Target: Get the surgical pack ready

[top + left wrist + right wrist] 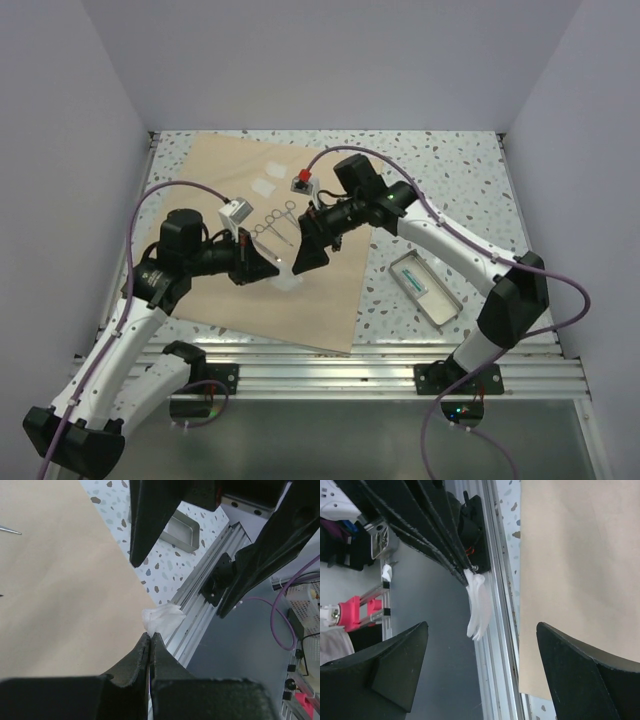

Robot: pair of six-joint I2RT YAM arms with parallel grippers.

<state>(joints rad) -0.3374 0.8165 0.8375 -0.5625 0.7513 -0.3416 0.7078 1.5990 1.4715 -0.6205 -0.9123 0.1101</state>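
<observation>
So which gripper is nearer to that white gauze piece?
Left. The left gripper is shut on the white gauze; the right gripper is open, facing it, not touching.

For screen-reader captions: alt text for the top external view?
The left gripper pinches a white crumpled cloth over a wide beige paper wrap sheet, the right gripper open beside it. A shiny rectangular metal tray sits off the sheet.

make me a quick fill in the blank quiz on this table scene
1. The left gripper is shut on a small crumpled ____ gauze-like piece.
2. The right gripper has its jaws ____.
3. In the top view, the shiny rectangular metal tray lies to the ____ of the big beige-tan paper wrap.
4. The metal scissor-like instruments lie ____ that wrap.
Missing words: white; open; right; on
</observation>
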